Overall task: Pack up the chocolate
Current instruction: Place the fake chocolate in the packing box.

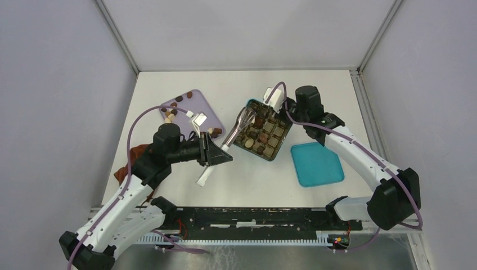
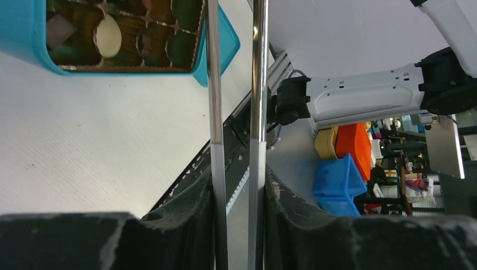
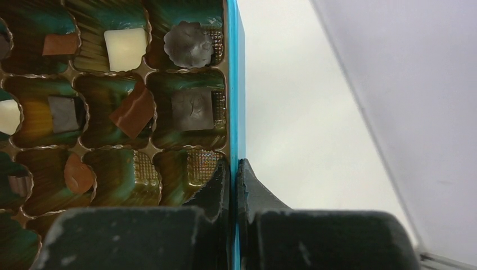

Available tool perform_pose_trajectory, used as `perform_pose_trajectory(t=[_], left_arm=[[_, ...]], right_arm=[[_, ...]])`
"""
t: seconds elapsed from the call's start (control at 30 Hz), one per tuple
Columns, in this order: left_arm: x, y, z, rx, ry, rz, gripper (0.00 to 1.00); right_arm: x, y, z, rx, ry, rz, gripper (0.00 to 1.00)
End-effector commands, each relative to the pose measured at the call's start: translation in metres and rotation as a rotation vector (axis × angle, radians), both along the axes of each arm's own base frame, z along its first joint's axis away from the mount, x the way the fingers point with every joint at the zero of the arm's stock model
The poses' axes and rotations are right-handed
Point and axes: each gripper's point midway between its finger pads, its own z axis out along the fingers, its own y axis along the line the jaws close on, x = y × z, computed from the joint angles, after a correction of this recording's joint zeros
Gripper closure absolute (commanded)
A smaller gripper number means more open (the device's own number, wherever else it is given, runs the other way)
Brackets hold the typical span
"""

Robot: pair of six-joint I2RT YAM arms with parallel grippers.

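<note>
Above the table [image 1: 247, 180], our right gripper [image 3: 233, 169] pinches the part-filled box [image 3: 233, 84], our left gripper [image 2: 236, 191] clamps tongs [image 2: 215, 84]; chocolate [image 1: 169, 117] still waits on the tray [image 1: 199, 104] beyond the left fingers.

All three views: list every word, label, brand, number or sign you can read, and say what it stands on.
None can be read.
The teal box, teal lid, lilac tray, chocolates and tongs bear no print.
The shelf clutter behind the table in the left wrist view may carry labels, too small and blurred to read.
</note>
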Motion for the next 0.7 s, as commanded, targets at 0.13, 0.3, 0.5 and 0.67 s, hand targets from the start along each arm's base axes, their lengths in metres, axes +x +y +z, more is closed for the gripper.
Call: perform_pose_trajectory(t=[0.13, 0.3, 0.5, 0.67], left_arm=[[0.015, -0.009, -0.001, 0.086, -0.096, 0.052, 0.98], [0.017, -0.013, -0.027, 0.182, -0.06, 0.073, 0.98], [0.016, -0.014, -0.055, 0.316, -0.029, 0.087, 0.98], [0.015, -0.02, -0.075, 0.39, -0.004, 0.081, 0.98]], right_arm=[[-0.011, 0.03, -0.044, 0.139, 0.233, 0.068, 1.0], [-0.02, 0.043, -0.08, 0.173, 0.387, 0.106, 1.0], [-0.017, 0.038, -0.104, 0.189, 0.477, 0.072, 0.99], [-0.016, 0.034, -0.12, 0.194, 0.535, 0.052, 0.97]])
